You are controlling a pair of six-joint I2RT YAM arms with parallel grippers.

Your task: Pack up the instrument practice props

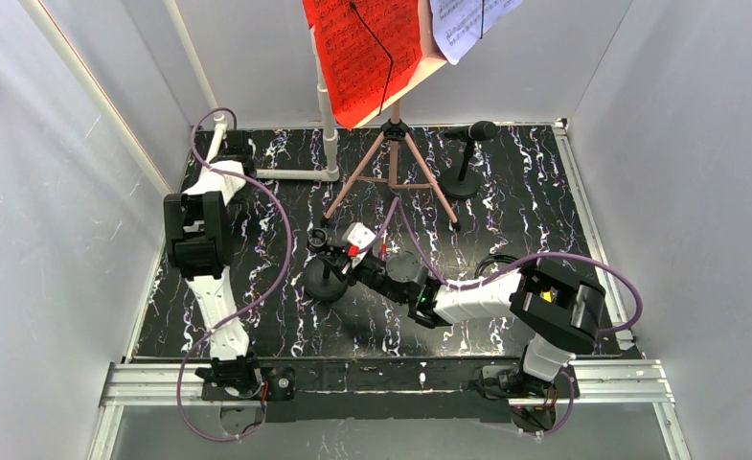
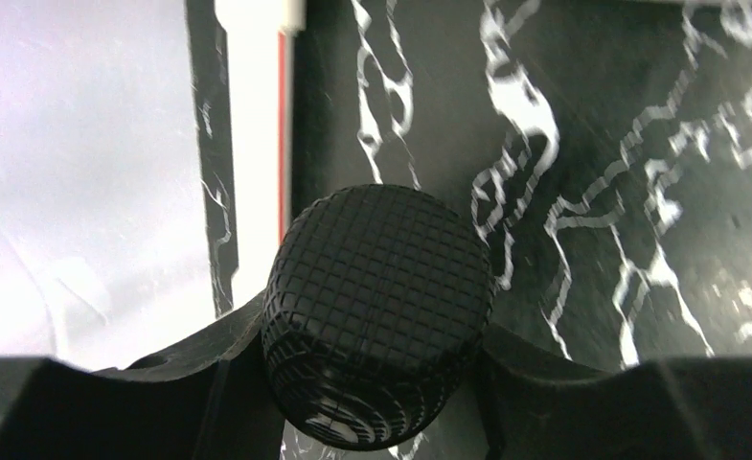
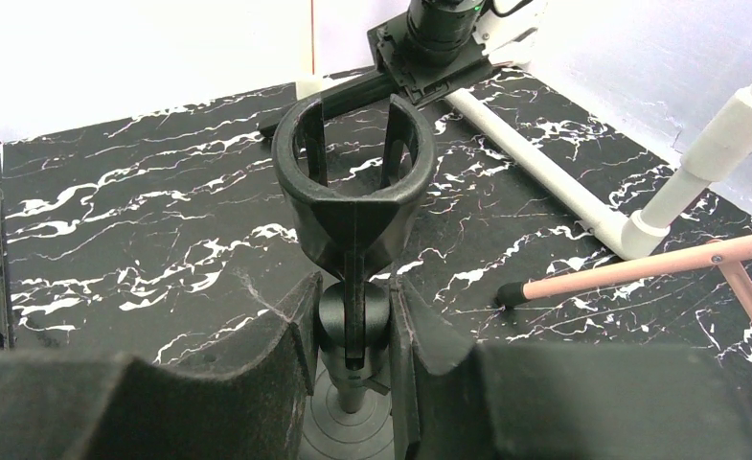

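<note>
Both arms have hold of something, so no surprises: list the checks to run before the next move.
1. Left gripper clamped on black mesh-headed microphone: ok.
2. Right gripper closed on black microphone stand below its ring clip: ok.
3. Ring clip empty: ok.
4. Stand's round base flat on marbled table: cannot tell.
5. Second black microphone upright at back: ok.
6. Red sheet and white sheet on pink tripod rack: ok.

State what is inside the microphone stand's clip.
Nothing: the clip is empty, with the marbled tabletop showing through it. The right gripper, clamped just beneath, hides most of the round base.
</note>
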